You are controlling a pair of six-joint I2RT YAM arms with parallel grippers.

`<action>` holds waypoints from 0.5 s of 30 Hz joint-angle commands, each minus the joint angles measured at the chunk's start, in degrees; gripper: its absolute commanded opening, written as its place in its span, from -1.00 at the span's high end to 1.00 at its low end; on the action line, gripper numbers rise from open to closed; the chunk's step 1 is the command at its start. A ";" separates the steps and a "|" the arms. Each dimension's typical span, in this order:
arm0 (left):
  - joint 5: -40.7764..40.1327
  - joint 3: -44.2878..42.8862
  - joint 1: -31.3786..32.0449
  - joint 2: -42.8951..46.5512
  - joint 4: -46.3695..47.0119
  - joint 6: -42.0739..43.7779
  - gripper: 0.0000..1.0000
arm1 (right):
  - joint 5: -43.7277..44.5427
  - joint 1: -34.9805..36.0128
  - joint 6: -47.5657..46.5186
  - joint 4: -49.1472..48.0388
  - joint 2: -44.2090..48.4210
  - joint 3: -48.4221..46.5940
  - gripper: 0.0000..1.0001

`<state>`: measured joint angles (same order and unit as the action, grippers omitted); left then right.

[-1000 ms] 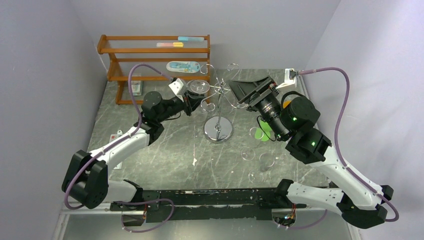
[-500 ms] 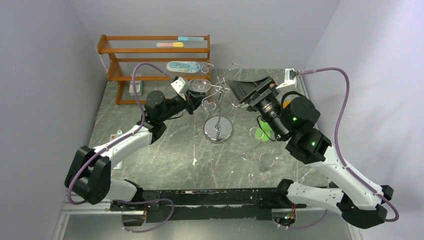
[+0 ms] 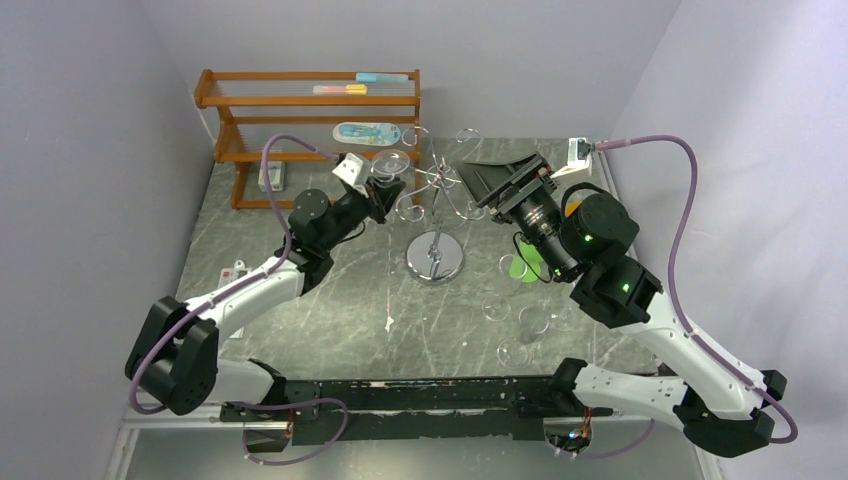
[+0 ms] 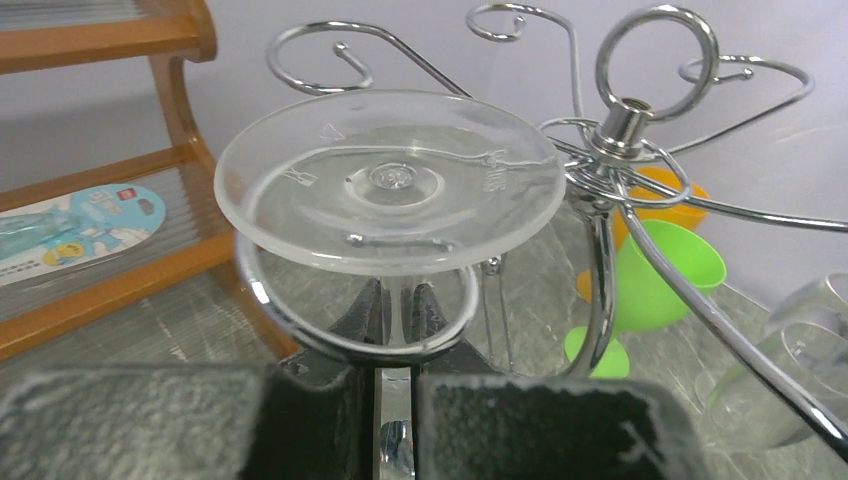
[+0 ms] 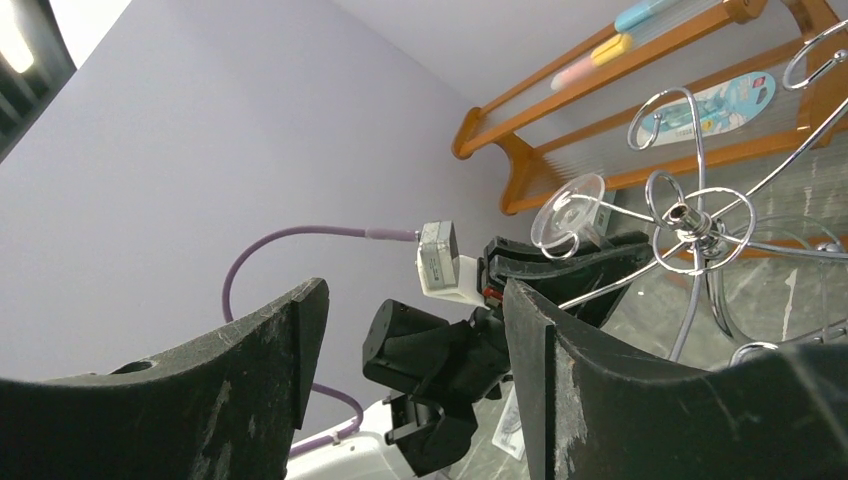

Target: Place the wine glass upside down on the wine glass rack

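The wine glass (image 4: 390, 190) is clear and upside down, its round foot on top. My left gripper (image 4: 398, 305) is shut on its thin stem just under the foot. A curled chrome loop (image 4: 300, 325) of the wine glass rack (image 4: 620, 130) circles the stem below the foot. From above, the left gripper (image 3: 383, 197) holds the glass (image 3: 390, 164) at the rack's left arms, left of the pole and round mirror base (image 3: 435, 262). My right gripper (image 3: 478, 186) hovers open on the rack's right side, and nothing lies between its jaws in the right wrist view (image 5: 415, 330).
An orange-brown wooden shelf rack (image 3: 310, 100) stands at the back left, close behind the left gripper. A green cup (image 3: 520, 266) and an orange cup (image 4: 672, 207) sit right of the rack base. Clear glasses (image 3: 495, 306) stand on the table at the front right.
My left gripper has carried the glass a little left and toward the back at the rack's arms. The right arm has not moved.
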<state>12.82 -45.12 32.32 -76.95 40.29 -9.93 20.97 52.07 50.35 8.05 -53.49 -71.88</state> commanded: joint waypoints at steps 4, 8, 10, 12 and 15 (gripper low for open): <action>-5.98 -0.26 0.64 2.21 4.28 -1.15 0.90 | 0.38 -0.15 0.61 -0.10 0.65 0.77 -0.36; -7.02 0.46 0.73 3.03 4.72 -1.20 0.90 | 0.33 -0.17 0.72 -0.08 0.98 0.94 -0.36; -7.82 1.56 0.73 3.82 5.41 -1.10 0.90 | 0.34 -0.18 0.79 0.02 1.10 0.95 -0.36; -8.83 3.13 0.70 4.81 6.67 -0.98 0.90 | 0.38 -0.13 0.80 0.03 1.15 1.08 -0.36; -9.27 4.67 0.70 5.77 7.75 -0.62 0.90 | 0.28 -0.17 0.97 0.03 1.20 1.21 -0.36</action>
<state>6.22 -42.11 32.62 -73.84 41.60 -10.96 20.93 52.07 50.76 8.08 -53.12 -71.55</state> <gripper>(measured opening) 0.116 0.680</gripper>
